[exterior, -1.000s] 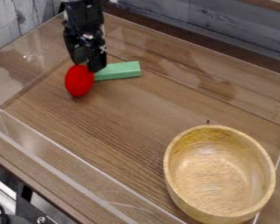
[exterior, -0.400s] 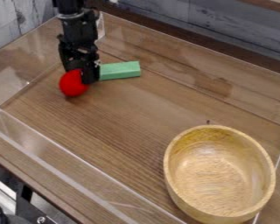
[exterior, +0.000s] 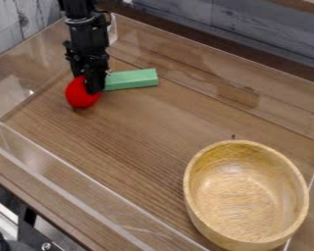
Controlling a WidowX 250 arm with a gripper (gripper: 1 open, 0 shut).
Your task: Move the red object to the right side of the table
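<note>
Status of task: not completed. The red object (exterior: 79, 93), a small strawberry-like toy, is found on the left portion of the table (exterior: 146, 147), far from the wooden bowl (exterior: 247, 194) and up-left of it across the board. It is seen resting on the wood-grain surface; no lift is evident. The whole carry toward the bowl's side of the table is judged to remain, together with the set-down.

A green rectangular block (exterior: 130, 79) is noted just beside the red object, on the side nearer the bowl and slightly further back. It is not part of the task and is best left undisturbed.

Tool: the gripper (exterior: 86, 82) is lowered over the red object, pointing steeply downward, with its dark fingers set at the top of the toy and covering its upper part. The jaws are seen drawn narrow around the toy rather than spread wide. Contact with the toy appears to be made, yet a firm hold cannot be confirmed from this single view, because the fingertips are dark and small against the toy. The step in hand is judged to be the closing of the grasp.
</note>
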